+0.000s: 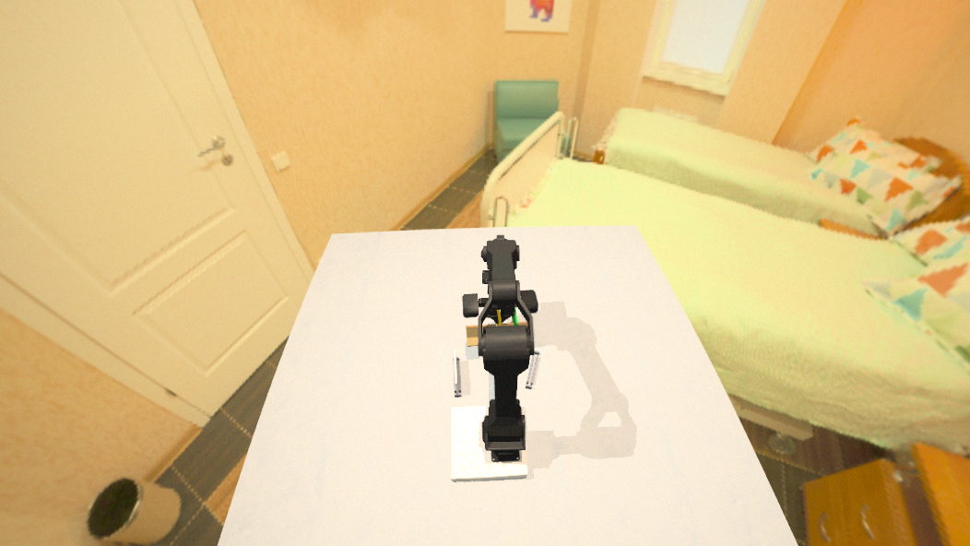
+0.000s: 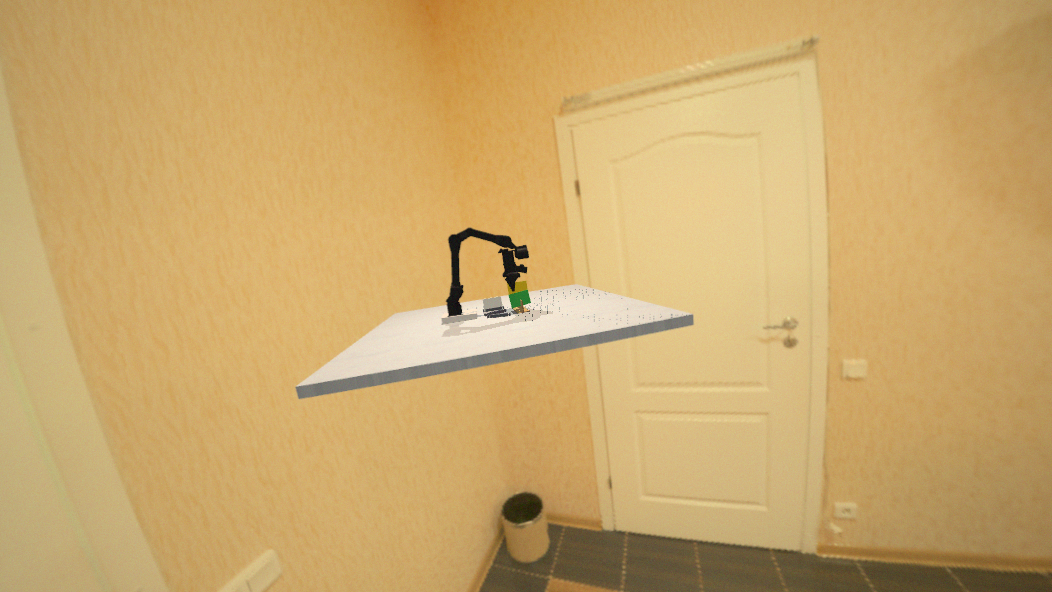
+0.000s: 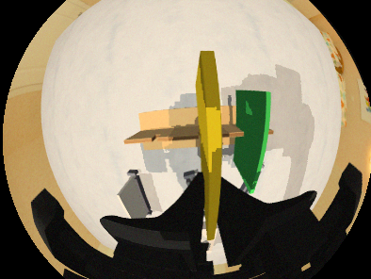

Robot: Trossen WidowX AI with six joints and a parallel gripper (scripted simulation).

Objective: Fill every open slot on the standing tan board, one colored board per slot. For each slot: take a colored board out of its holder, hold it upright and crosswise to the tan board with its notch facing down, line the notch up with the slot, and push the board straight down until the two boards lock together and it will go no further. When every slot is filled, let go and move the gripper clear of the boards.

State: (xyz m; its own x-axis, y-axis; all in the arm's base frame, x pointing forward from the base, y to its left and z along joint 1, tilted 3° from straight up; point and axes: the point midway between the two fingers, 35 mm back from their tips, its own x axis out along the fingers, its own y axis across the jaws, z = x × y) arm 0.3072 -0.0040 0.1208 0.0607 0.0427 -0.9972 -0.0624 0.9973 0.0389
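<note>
The end effector (image 1: 500, 320) (image 2: 512, 287) (image 3: 205, 176) is closed on a yellow board (image 1: 499, 316) (image 2: 520, 287) (image 3: 210, 118), holding it upright and crosswise to the tan board (image 1: 472, 334) (image 2: 521, 306) (image 3: 179, 133). The wrist view shows the yellow board crossing over the tan board's middle. Whether its notch is already touching the slot cannot be told.

To one side, a green board (image 1: 515, 316) (image 2: 519, 297) (image 3: 250, 132) stands crosswise on the tan board, seemingly already fitted. A gray board (image 2: 492, 302) (image 3: 135, 200) stands in a holder nearer the arm's base.

The step in hand looks like placing the yellow board. The next move calls for checking that notch and slot agree, then pushing straight down until the boards lock. A slight tilt could jam it or nudge the green board.

Counted: one arm, one end effector, one tan board, and three colored boards: one yellow, one green, one gray. Three holders seem to lie on the desk (image 1: 379, 285) (image 2: 411, 346) (image 3: 141, 57), partly hidden. One notch shows in the tan board's top edge, away from the green board, likely an open slot for the gray one.
</note>
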